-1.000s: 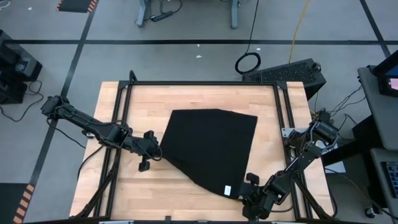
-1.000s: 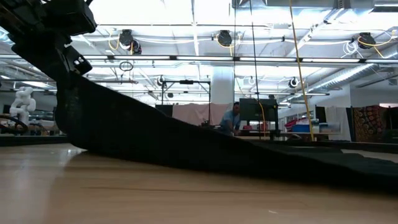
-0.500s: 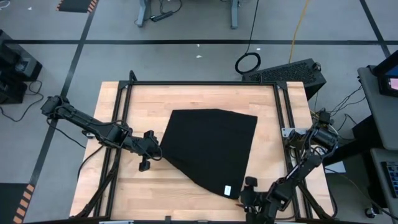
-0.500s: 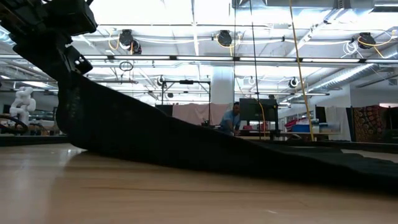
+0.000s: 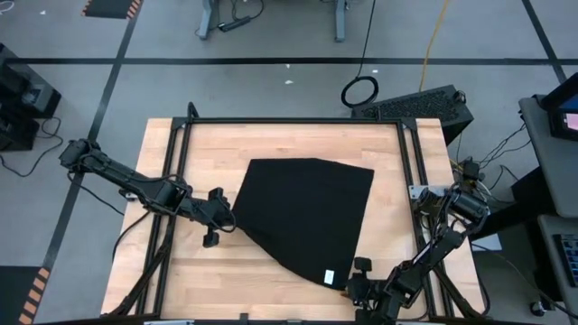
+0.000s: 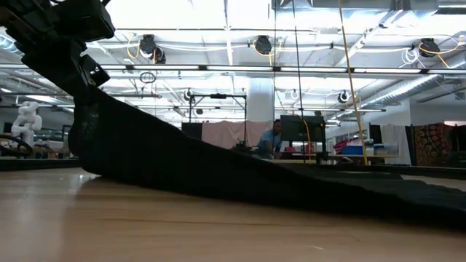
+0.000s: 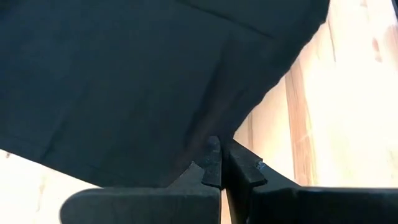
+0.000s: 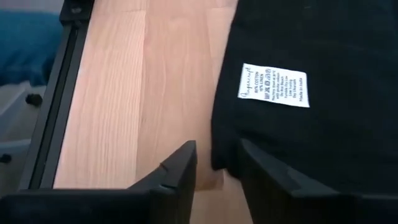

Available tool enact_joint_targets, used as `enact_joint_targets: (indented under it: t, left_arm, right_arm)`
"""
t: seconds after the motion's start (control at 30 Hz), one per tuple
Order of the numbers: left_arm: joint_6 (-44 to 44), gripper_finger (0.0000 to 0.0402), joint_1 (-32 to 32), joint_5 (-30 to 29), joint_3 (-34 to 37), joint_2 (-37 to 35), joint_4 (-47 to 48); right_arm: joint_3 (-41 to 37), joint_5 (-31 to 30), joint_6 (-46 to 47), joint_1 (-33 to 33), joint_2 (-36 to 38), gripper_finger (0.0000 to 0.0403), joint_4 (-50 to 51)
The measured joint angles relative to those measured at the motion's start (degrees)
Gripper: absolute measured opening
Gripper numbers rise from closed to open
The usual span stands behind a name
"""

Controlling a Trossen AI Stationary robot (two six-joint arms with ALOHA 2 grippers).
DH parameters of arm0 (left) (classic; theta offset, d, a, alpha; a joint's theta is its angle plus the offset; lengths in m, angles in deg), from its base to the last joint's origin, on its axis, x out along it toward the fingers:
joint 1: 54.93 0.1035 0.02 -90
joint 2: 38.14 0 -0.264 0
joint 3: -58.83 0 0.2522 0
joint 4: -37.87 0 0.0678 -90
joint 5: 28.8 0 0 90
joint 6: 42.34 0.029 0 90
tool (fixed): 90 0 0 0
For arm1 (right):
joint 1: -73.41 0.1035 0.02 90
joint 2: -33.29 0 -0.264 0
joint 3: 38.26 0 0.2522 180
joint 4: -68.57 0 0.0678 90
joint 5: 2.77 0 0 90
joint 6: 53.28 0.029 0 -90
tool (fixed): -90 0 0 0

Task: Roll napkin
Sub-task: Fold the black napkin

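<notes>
The black napkin (image 5: 307,208) lies spread in the middle of the wooden table, its small white tag (image 8: 273,85) near the near corner. My left gripper (image 5: 228,217) is shut on the napkin's left corner, which stands raised (image 6: 95,116) while the cloth slopes down to the table. My right gripper (image 8: 217,171) is low at the near corner (image 5: 348,287), open, one finger on either side of the corner's tip (image 8: 219,163). My left gripper pinches the napkin's left corner (image 7: 214,134) between its two fingers, coming slanting down from the table's left. That corner is lifted off the table; the cloth runs down from it and the rest lies flat. My right gripper: whether its fingers touch the near corner, I cannot tell.
A black metal frame (image 5: 289,120) runs round the tabletop; its rail (image 8: 59,93) lies close beside my right gripper. Bare wood (image 5: 298,140) shows on the far side of the napkin. A person (image 6: 271,138) sits far off in the room behind.
My right gripper has sunk toward the table and edged toward the napkin's tagged near corner, its wrist rolling. The napkin and its raised left corner have stayed where they were.
</notes>
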Motion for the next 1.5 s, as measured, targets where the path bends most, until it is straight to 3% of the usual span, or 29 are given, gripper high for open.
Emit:
enact_joint_targets:
  t: [0.23, 0.4, 0.6, 0.97, 1.17, 1.27, 1.4, 1.5]
  left_arm:
    - [1.5, 0.0002, 0.0, -4.1, 0.0, 0.0, 0.0]
    - [1.2, 0.0002, 0.0, -9.6, 0.0, 0.0, -0.1]
    - [0.9, 0.0002, 0.0, -20.2, 0.0, 0.0, -3.4]
    - [2.9, 0.0002, 0.0, -20.6, 0.0, 0.0, -4.8]
    - [4.4, 0.0002, 0.0, -20.5, 0.0, 0.0, -3.6]
    - [3.8, 0.0002, 0.0, -21.2, 0.0, 0.0, -3.8]
    - [-3.9, 0.0002, 0.1, -25.7, 0.0, 0.1, -3.3]
    - [-5.5, 0.0002, 0.1, -24.8, 0.0, 0.6, -1.3]
  right_arm:
    - [-0.2, 0.2, 0.4, -0.1, 0.9, 0.0009, 0.1]
    - [-0.5, 0.6, 3.1, -0.1, 3.1, 0.0010, 1.7]
    - [-0.5, -2.2, 7.5, -0.5, 5.4, 0.0004, 2.2]
    - [-0.4, -2.2, 7.9, -1.2, 5.8, 0.0001, 0.9]
    - [-0.3, -7.1, 10.1, -1.5, 5.8, 0.0001, 0.8]
    - [-0.3, -9.2, 13.4, -1.7, 5.8, 0.0000, 0.8]
    - [-0.3, -9.9, 22.4, -1.7, 5.8, 0.0000, 0.6]
    - [-0.3, -8.6, 30.9, -1.7, 5.8, 0.0000, -0.3]
